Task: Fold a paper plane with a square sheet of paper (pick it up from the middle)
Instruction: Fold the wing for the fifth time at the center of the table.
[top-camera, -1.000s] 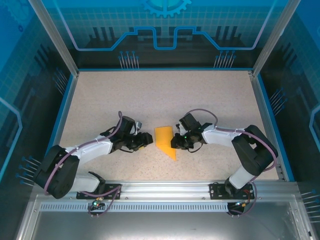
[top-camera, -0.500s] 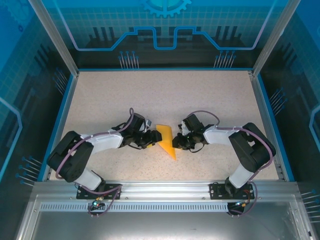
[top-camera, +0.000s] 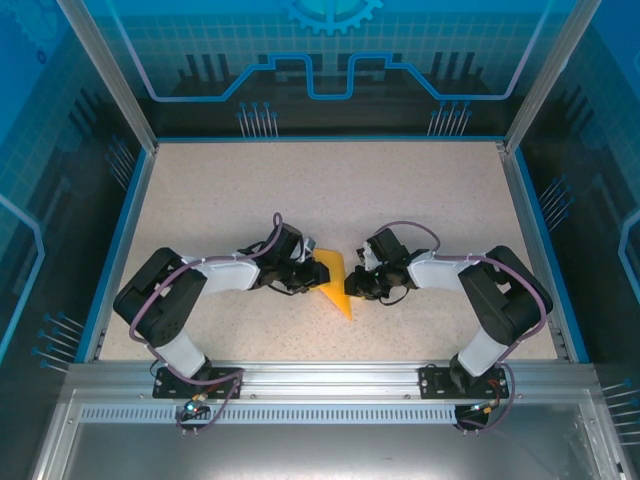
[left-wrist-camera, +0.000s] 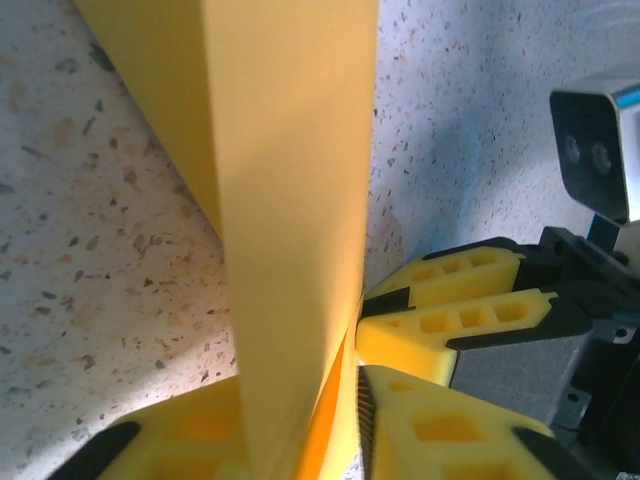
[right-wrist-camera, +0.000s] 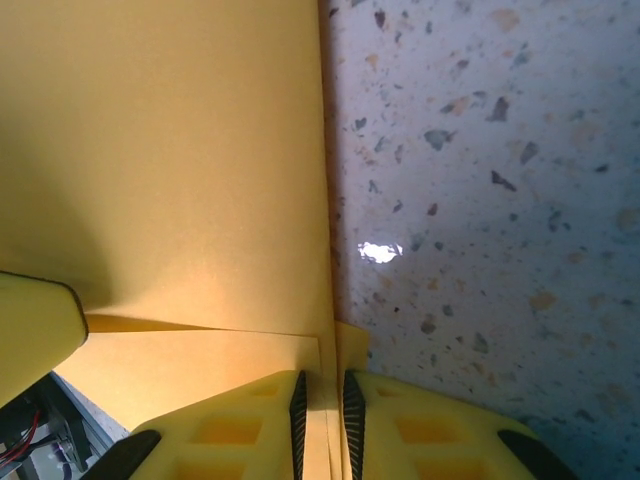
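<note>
One folded sheet of paper (top-camera: 334, 282), orange-yellow and tapering to a point toward the near edge, is sitting at the middle of the table (top-camera: 300, 190). The left hand (left-wrist-camera: 300, 440) is clamping a raised flap on its left side. The right hand (right-wrist-camera: 320, 425) is pinching its right edge, directly opposite.
</note>
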